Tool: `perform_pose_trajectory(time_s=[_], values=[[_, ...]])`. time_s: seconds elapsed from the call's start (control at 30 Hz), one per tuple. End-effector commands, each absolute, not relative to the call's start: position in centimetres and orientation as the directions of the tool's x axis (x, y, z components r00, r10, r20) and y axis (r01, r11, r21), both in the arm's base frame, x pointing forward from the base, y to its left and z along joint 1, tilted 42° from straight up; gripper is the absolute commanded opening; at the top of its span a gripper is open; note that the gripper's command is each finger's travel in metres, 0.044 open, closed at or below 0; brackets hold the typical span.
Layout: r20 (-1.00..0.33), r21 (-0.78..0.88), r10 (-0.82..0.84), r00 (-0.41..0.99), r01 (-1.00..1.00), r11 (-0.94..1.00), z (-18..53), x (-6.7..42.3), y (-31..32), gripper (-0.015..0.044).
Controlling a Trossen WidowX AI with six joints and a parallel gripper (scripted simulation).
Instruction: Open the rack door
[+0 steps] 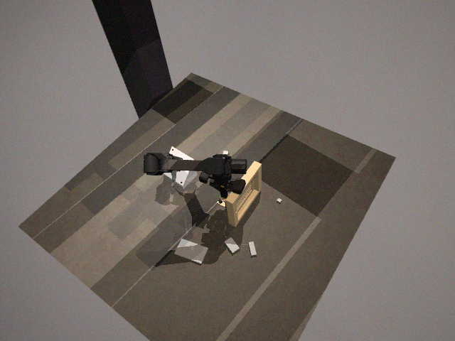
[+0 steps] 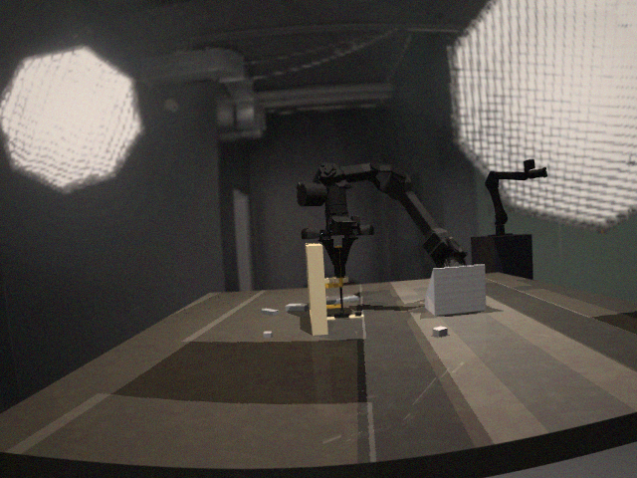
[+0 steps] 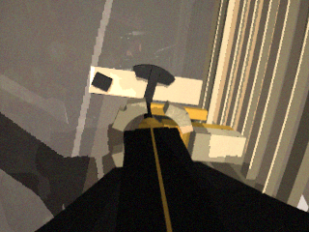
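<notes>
The tan frame [image 1: 231, 214] [image 2: 317, 293] stands upright. The slatted door [image 1: 244, 195] shows inside it, with slats along the right of the wrist view [image 3: 256, 63]; its angle to the frame is hard to tell. The upright handle [image 3: 154, 145] is black with a thin yellow line between its two close halves, beside the panel on yellow and cream brackets. A dark latch piece [image 3: 154, 74] crosses the cream foot strip [image 3: 188, 90] below it. My gripper [image 1: 223, 191] [image 2: 338, 257] [image 3: 157, 174] points down, shut on the handle; its fingertips blend with the black halves.
A white-grey wedge block [image 1: 180, 180] [image 2: 458, 290] stands near my arm's base. A flat white slab [image 1: 190, 251] and small white blocks [image 1: 232, 246] [image 1: 252, 249] lie on one side of the frame. Other small blocks [image 1: 279, 200] [image 2: 440, 332] lie nearby.
</notes>
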State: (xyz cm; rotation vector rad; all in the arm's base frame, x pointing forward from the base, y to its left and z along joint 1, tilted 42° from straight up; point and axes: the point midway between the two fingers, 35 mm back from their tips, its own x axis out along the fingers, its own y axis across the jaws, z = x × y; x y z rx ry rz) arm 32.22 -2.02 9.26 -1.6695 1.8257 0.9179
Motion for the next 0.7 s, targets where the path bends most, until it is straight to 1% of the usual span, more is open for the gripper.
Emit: perform_pose_trajectory(time_s=[0.0, 0.17, 0.3, 0.67], values=[[-0.745, 0.149, -0.656, -0.125, -0.989, 0.019, 9.31, 32.24, -2.06, 0.0058], [-0.745, 0.149, -0.656, -0.125, -0.989, 0.019, 9.31, 32.24, -2.06, 0.0026], [-0.745, 0.140, -0.656, -0.125, -0.990, 0.029, 9.29, 32.19, -2.03, 0.0026], [-0.745, 0.000, -0.655, -0.125, -0.982, 0.187, 9.06, 31.38, -1.59, 0.0026]])
